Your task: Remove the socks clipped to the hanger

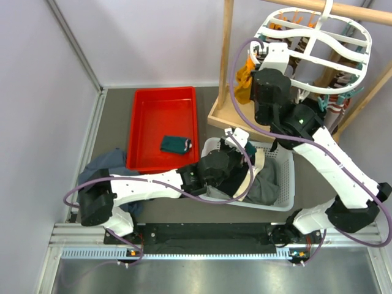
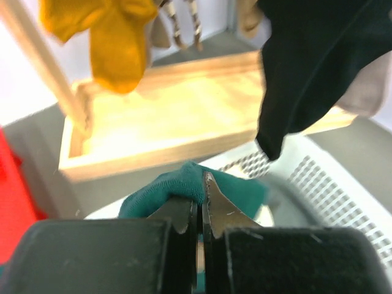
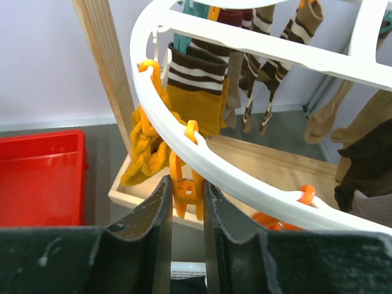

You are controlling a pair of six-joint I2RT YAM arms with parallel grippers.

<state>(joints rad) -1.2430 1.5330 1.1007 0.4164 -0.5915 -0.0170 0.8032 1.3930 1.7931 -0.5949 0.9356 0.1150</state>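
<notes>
The task is only partly done, as I judge it. One dark teal sock with red and white marks already lies in the red plastic tray. A second teal sock is off the hanger too: my left gripper has its jaws almost fully closed on a fold of it, above the corner of the white perforated laundry basket, so it is not yet put down.

Most of the work is left. The white plastic oval hanger hangs from the light wooden rack and many socks are clipped round its rim: a mustard sock with a brown-white striped cuff, a bunched mustard one, thin brown-white striped ones, and beige and dark brown ones at the right side.

My right gripper is up at the rim. Its jaws are narrow, one finger on each side of an orange plastic clip, and they seem to touch it. I cannot tell which sock this clip holds.
</notes>
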